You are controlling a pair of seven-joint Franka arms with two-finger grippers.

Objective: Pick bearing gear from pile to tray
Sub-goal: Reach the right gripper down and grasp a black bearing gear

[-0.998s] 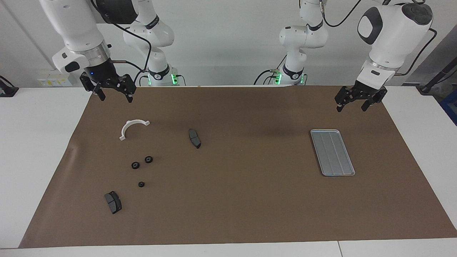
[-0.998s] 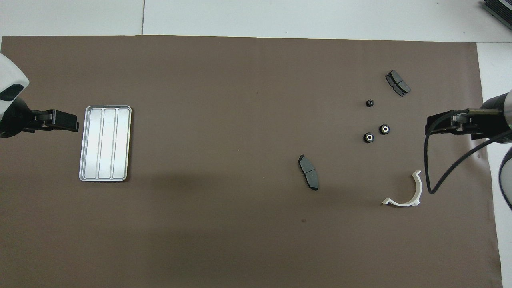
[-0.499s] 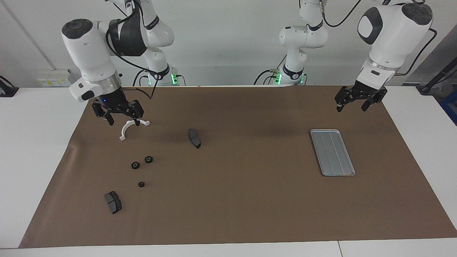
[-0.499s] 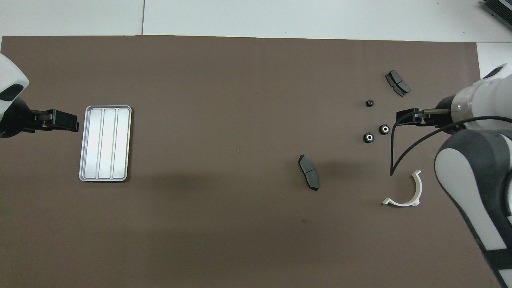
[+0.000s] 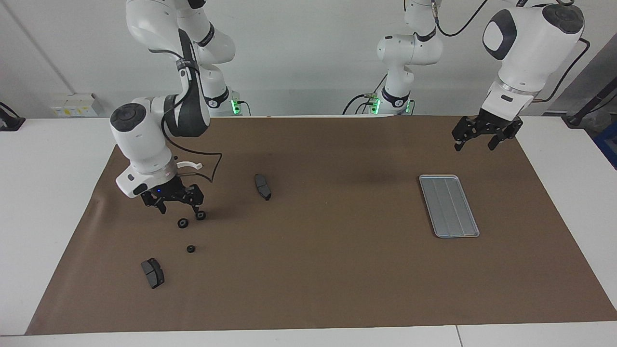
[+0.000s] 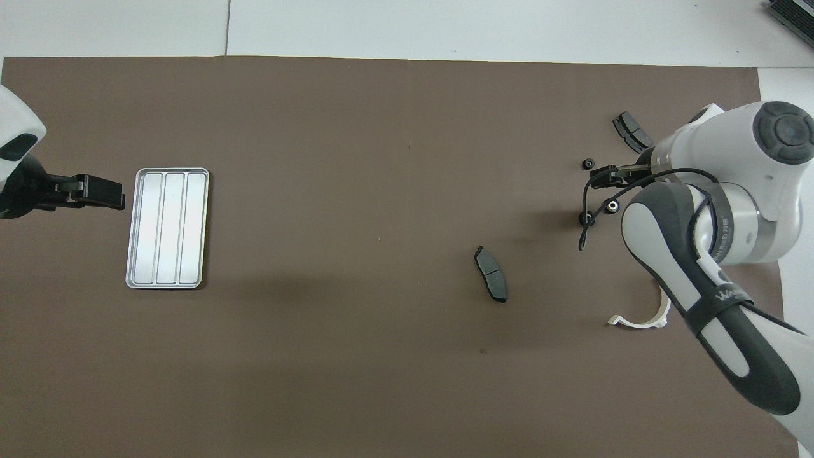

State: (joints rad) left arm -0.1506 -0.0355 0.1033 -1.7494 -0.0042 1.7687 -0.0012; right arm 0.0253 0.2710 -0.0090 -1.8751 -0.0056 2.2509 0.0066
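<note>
I'm holding the right gripper (image 5: 179,209) low over the pile, fingers spread wide and gripping nothing — one fingertip sitting just beside a gear (image 5: 201,215), a second gear (image 5: 182,223) close by. The tray (image 5: 449,206) is lying at the left arm's end. The left gripper (image 5: 479,141) is waiting above the mat (image 5: 328,270), open — also empty.

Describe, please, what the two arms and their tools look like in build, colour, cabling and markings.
Both arms are glossy white with dark grey joint bands and round dark grey caps. Each ends in a black two-finger linkage tool: the right tool, the left tool. A loose black cable runs along each arm. The right tool's wrist shows a small blue light. Green lights glow at both bases.
</note>
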